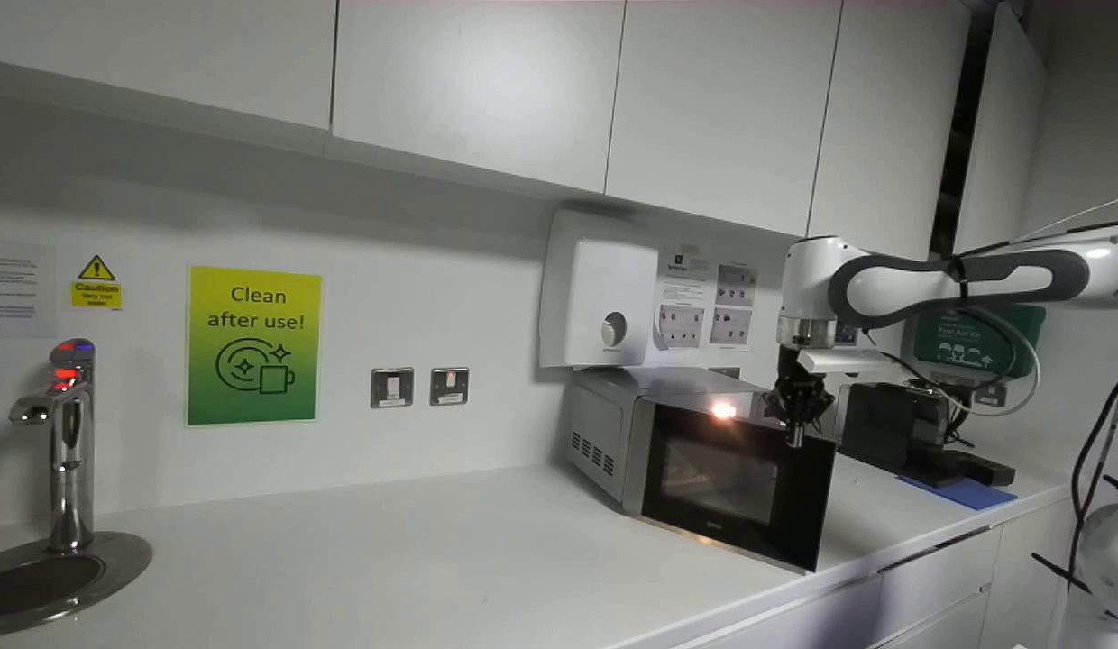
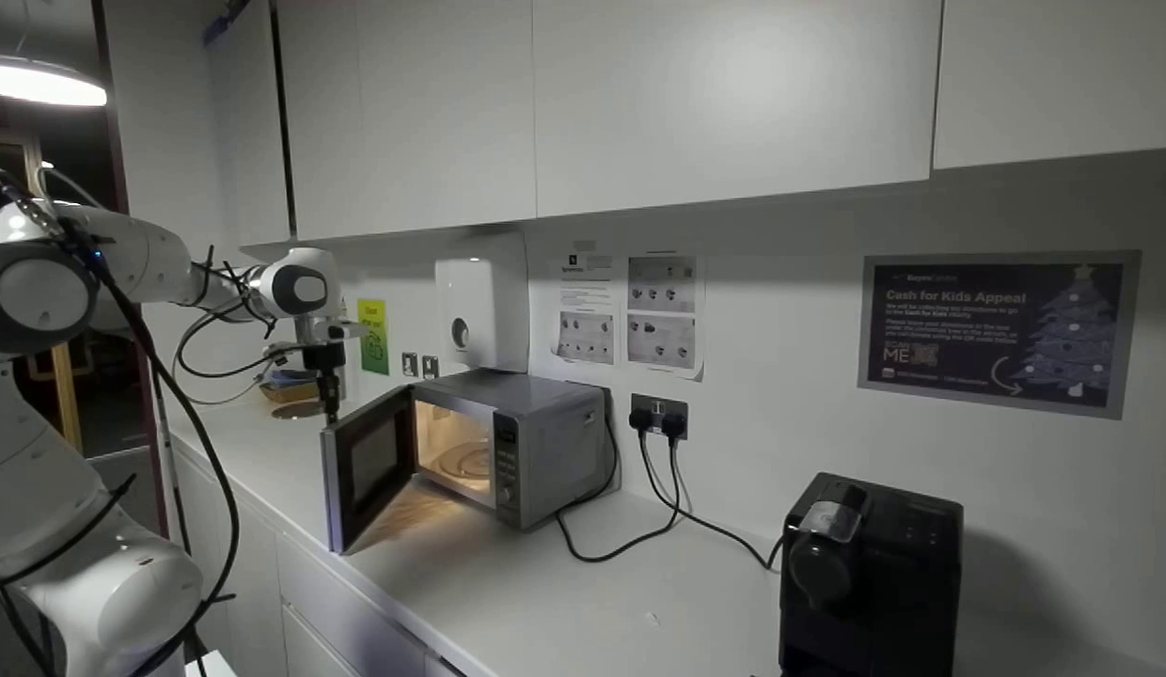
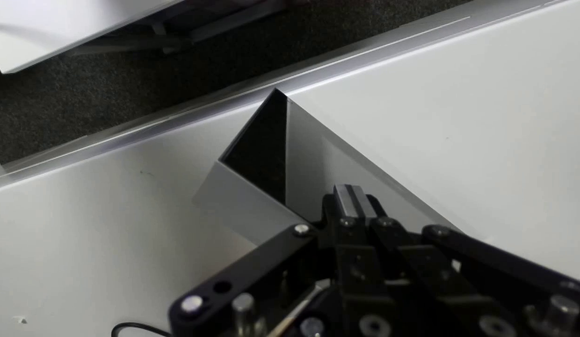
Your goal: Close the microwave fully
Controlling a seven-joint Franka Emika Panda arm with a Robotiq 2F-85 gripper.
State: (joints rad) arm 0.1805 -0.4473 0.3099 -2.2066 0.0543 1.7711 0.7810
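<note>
The silver-grey microwave [image 1: 604, 424] stands on the counter; it also shows in an exterior view [image 2: 559, 442] with its lit inside and glass turntable visible. Its black windowed door [image 2: 369, 470] stands wide open, swung out towards the counter's front edge. The door's glossy outer face shows in an exterior view [image 1: 798, 505] and in the wrist view [image 3: 259, 152]. My gripper [image 1: 796, 437] is shut and empty, pointing down. It is at the outer side of the door, near the free top corner [image 2: 332, 414]. In the wrist view the fingertips [image 3: 355, 201] are together. I cannot tell whether they touch the door.
A white dispenser [image 1: 609, 297] hangs on the wall above the microwave. A black coffee machine [image 2: 870, 574] stands on the counter beyond it. Cables [image 2: 630, 545] run along the counter to the socket. A tap [image 1: 70, 451] and sink [image 1: 117, 545] are at the far end.
</note>
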